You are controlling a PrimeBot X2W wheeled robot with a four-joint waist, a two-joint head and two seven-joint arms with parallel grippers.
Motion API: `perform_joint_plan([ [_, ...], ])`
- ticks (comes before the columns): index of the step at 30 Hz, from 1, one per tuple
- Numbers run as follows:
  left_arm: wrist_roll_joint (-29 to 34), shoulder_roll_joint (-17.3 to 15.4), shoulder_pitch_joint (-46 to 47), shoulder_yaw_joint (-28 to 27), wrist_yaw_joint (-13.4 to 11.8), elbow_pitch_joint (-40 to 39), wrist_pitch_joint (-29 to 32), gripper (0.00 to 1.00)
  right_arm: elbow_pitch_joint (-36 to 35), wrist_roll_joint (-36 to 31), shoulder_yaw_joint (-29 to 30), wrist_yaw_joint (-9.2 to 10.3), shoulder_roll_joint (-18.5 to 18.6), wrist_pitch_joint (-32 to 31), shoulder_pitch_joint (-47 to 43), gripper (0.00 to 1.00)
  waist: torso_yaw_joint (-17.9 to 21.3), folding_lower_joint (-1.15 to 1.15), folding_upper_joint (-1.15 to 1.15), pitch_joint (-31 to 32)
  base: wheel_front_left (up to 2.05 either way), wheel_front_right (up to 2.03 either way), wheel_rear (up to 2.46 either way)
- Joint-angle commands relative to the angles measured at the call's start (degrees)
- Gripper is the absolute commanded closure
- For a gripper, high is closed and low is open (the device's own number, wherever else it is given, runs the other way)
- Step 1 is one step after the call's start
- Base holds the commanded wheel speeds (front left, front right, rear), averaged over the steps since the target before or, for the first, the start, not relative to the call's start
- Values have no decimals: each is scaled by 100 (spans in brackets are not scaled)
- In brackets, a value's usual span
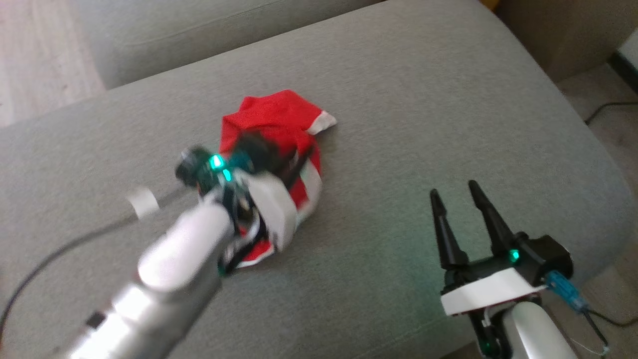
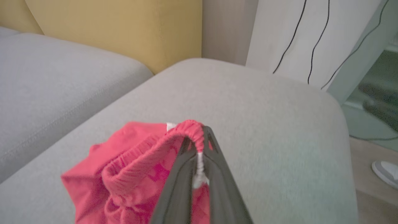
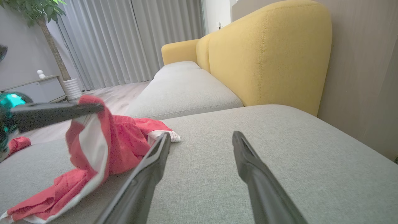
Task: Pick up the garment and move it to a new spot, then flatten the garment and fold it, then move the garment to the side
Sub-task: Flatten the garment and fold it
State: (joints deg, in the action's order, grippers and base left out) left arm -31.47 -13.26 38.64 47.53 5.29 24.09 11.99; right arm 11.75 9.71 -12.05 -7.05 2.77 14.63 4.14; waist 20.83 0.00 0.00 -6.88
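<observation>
Looking down on a broad grey seat cushion (image 1: 423, 124), with a second grey cushion (image 1: 199, 30) butting against its far edge and a yellow backrest (image 3: 264, 56) rising behind both. Farther off, from the right wrist: pale pleated curtains (image 3: 124, 40) and a potted tree (image 3: 53, 46) in a white ribbed pot. On the first cushion, a little left of its middle, a red garment (image 1: 271, 117) with white trim, crumpled, most of it lying on the fabric, one part lifted clear. Stretched over it from the lower left, blurred, the pale left arm (image 1: 184, 249). At its end the left gripper (image 2: 202, 137), dark fingers (image 2: 217, 180) pressed together and clamped on the gathered elastic waistband, with red cloth hanging from that pinch down to the cushion. Well to the right of the garment and apart from it, the right gripper (image 1: 452, 188), low over the cushion, touching or not impossible to tell; fingers (image 3: 248, 161) spread wide with nothing between. Thin black cables (image 2: 291, 39) down the pale wall beyond the cushion, and the toe of a light shoe (image 2: 385, 172) on the wood floor.
</observation>
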Motion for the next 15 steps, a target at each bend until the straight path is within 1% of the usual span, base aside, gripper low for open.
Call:
perform_joint_plan([
  [1, -85, -63, 462, -368, -17, -61, -50, 100, -165, 62, -206, -44, 10, 37, 229, 0, 168, 0, 0, 62, 0, 0, 0],
  [4, -553, 47, 702, -851, -32, 167, -166, 100, -161, 159, -360, -44, 10, 37, 283, 0, 447, 0, 0, 116, 0, 0, 0],
  [8, -669, -107, 1250, -1254, -104, 511, -292, 100, -253, 364, -507, -44, 10, 37, 391, 0, 821, 0, 0, 27, 0, 0, 0],
  [11, -643, -247, 1641, -1357, -56, 659, -328, 100, -341, 557, -537, -44, 10, 37, 411, 0, 1020, 0, 0, -56, 0, 0, 0],
  [15, -768, -221, 1986, -1434, 56, 721, -431, 100, -378, 659, -447, -44, 10, 37, 311, 0, 1053, 0, 0, -107, 0, 0, 0],
])
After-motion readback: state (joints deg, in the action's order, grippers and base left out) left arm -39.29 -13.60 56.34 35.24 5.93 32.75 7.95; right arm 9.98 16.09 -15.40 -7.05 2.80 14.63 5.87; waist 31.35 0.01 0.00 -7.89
